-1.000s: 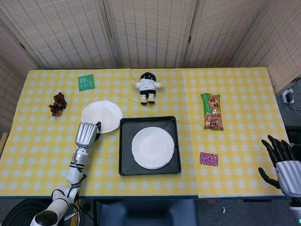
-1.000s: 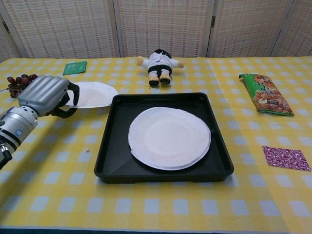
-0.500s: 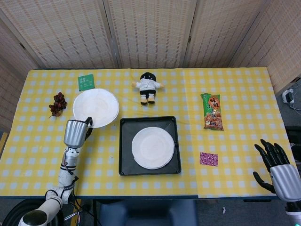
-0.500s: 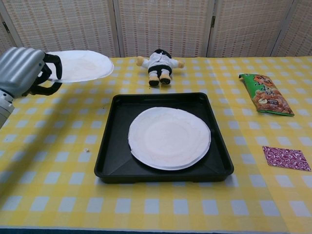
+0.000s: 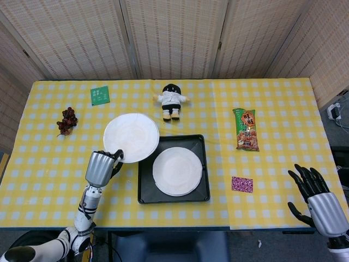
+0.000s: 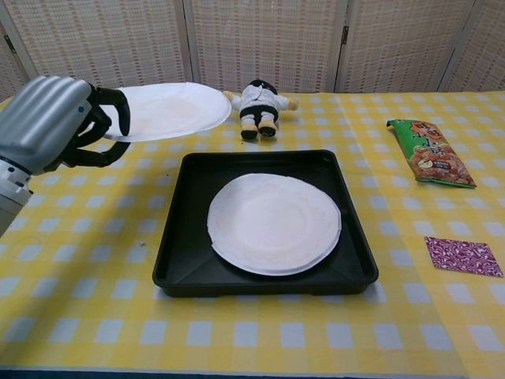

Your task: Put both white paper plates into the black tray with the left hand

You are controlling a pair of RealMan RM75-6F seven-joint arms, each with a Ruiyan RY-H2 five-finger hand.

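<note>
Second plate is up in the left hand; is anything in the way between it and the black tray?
Nothing visible blocks it. The left hand holds the paper plate above the table beside the black tray's far-left corner. The tray already holds the first plate. The plush doll sits behind the tray, off the path.

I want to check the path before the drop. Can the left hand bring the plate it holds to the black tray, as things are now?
Probably yes. The left hand holds the lifted plate beside the black tray, and nothing stands between. The tray's own plate lies flat.
</note>
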